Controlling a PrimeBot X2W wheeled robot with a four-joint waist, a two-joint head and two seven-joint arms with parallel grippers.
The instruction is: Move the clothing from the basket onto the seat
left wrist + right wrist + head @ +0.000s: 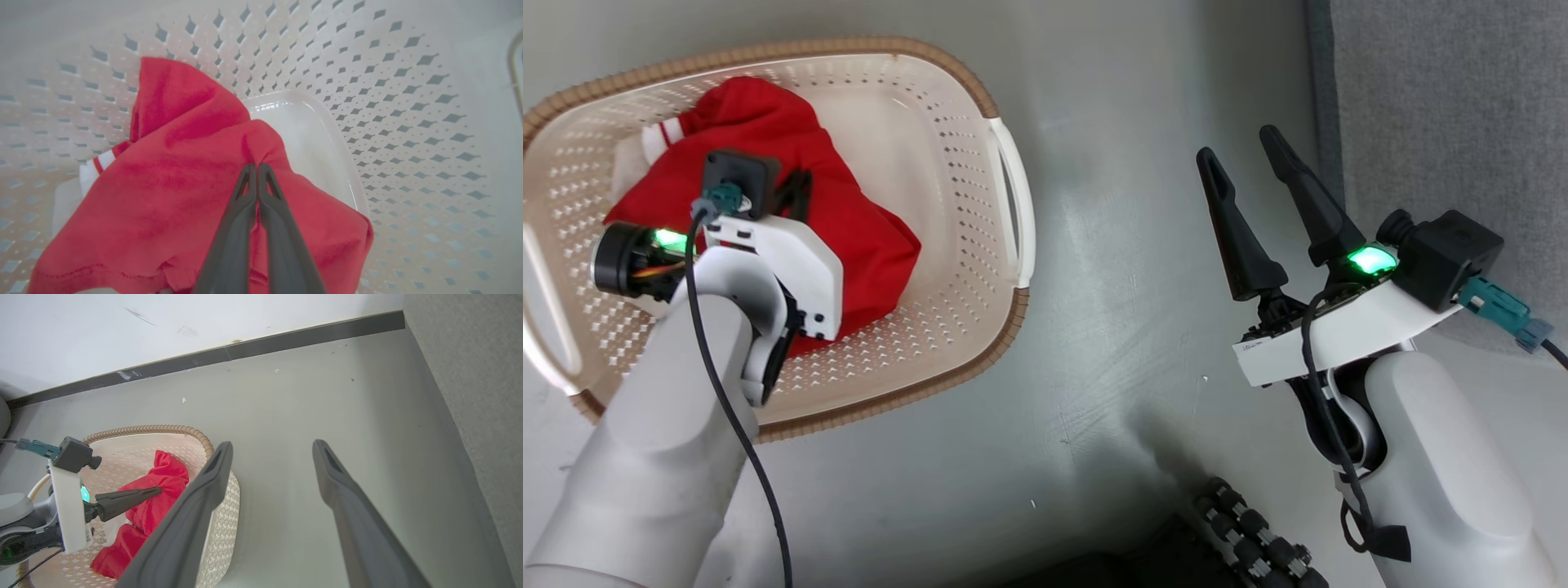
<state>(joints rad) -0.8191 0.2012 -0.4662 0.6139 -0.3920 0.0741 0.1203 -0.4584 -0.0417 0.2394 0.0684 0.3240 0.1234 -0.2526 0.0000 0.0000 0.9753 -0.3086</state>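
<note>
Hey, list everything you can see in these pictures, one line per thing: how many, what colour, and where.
clothing: one heap, garment count unclear, bright red with white trim, inside the basket
basket: one, cream-white, perforated, brown rim, on the floor at the robot's left
seat: one, grey fabric, at the robot's right, partly in view
floor: one, grey, under the basket
wall: one, white, beyond the basket
skirting: one strip, dark, along the foot of the wall
left tool: one, dark fingers, inside the basket, shut on a fold of the clothing
right tool: one, dark fingers, open, over the floor between basket and seat
</note>
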